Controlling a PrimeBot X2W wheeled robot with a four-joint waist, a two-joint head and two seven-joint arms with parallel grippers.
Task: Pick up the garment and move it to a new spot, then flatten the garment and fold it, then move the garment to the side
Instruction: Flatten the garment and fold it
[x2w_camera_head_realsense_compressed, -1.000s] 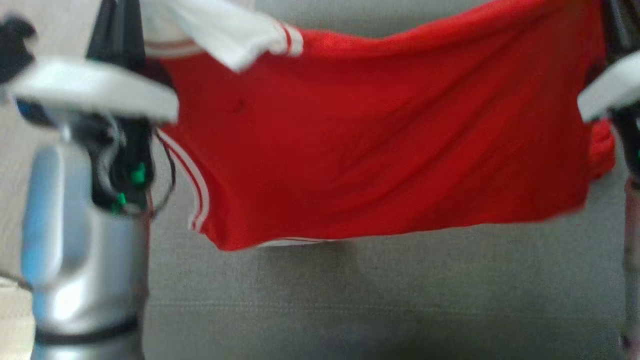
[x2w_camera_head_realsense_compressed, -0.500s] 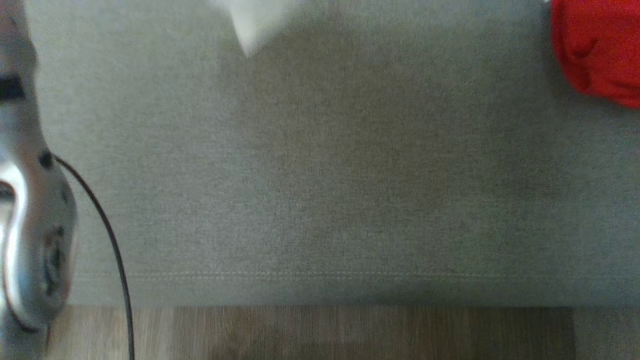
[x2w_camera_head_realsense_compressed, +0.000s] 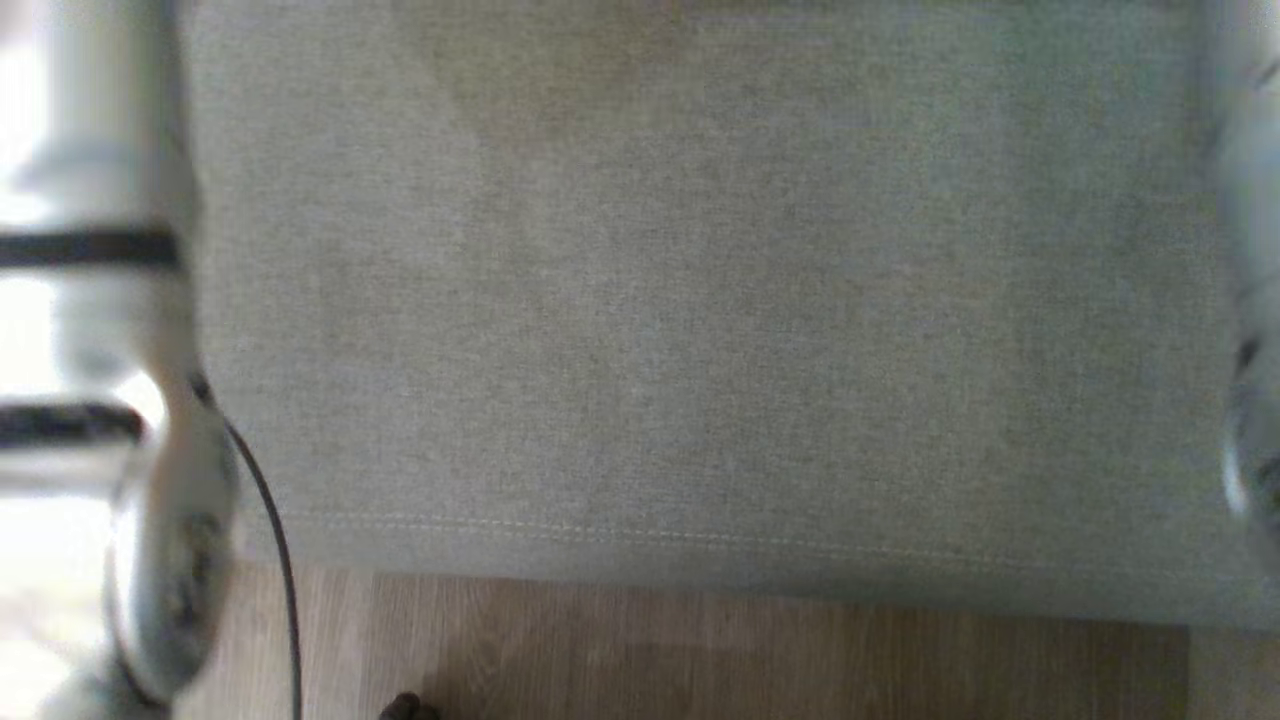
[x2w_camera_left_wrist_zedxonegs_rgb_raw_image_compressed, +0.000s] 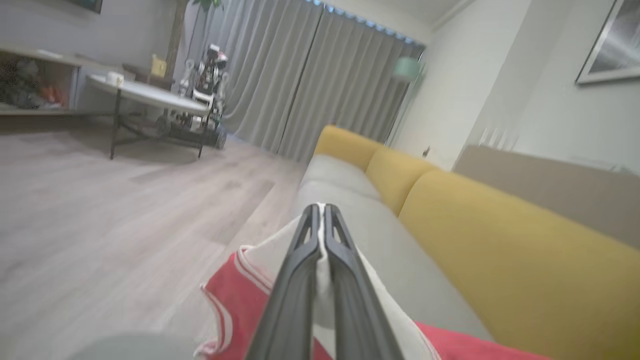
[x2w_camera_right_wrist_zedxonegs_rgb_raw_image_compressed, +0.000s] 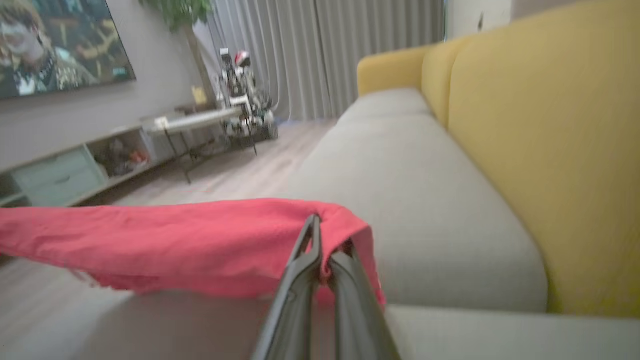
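head camera dipped to sofa edge; left end effector and right end effector pinch garment, stretched between them.

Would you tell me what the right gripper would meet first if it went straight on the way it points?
Beyond the red garment it is shut on, the right gripper would most likely meet the grey sofa seat; depth is unclear, so it may pass just above.

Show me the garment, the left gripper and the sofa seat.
garment (x2w_camera_right_wrist_zedxonegs_rgb_raw_image_compressed: 165, 240): right wrist view, on its stretched red body cloth.
left gripper (x2w_camera_left_wrist_zedxonegs_rgb_raw_image_compressed: 320, 209): left wrist view, between its closed fingertips, which pinch white cloth.
sofa seat (x2w_camera_right_wrist_zedxonegs_rgb_raw_image_compressed: 425, 200): right wrist view, on the bare grey cushion top.
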